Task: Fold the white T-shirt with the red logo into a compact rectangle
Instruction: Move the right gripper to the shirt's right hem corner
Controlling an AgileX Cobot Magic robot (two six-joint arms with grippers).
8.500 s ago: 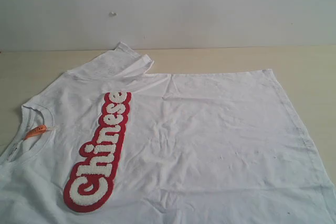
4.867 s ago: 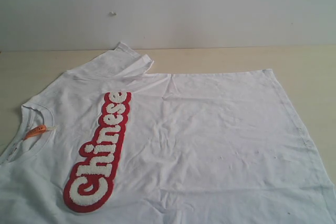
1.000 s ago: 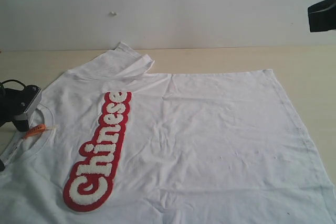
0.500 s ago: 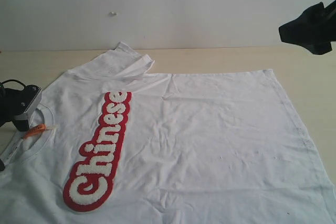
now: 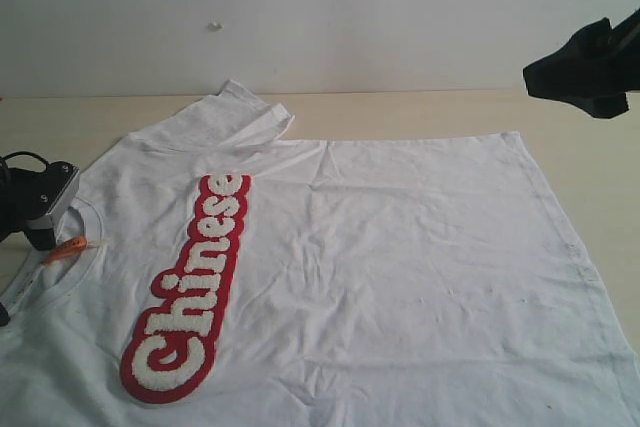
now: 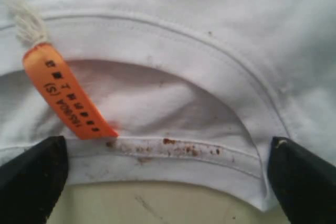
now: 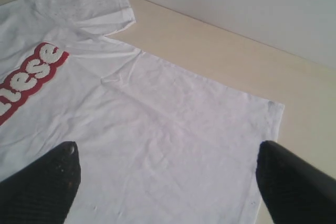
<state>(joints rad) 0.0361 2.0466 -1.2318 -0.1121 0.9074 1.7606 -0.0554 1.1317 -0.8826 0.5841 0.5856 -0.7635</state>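
One shirt [image 5: 400, 267] is lying spread front-up on the pale, wood-toned table [image 5: 420, 112], its neck pointing to the left of the exterior view and its hem to the right. The white cloth is looking soft and finely creased all over. One logo [image 5: 190, 292] is running across the chest: a long, fuzzy red patch with rounded edges, carrying puffy white script letters. One short sleeve [image 5: 235, 117] is showing at the far edge, partly doubled over on itself. One tag [image 6: 65, 95] is hanging at the neck from a twisted white cord [image 6: 23, 17]. It is a smooth orange strip with small dark print. The collar [image 6: 173, 56] is curving in a stitched band, with brownish specks dotting its lower edge. Two grippers are showing, both black. The left gripper [image 6: 168, 179] is sitting low at the collar with its jaws wide apart – one finger to each side of the neck opening, clamping nothing. The right gripper [image 7: 168, 182] is hanging high above the hem end, its jaws likewise spread and empty.
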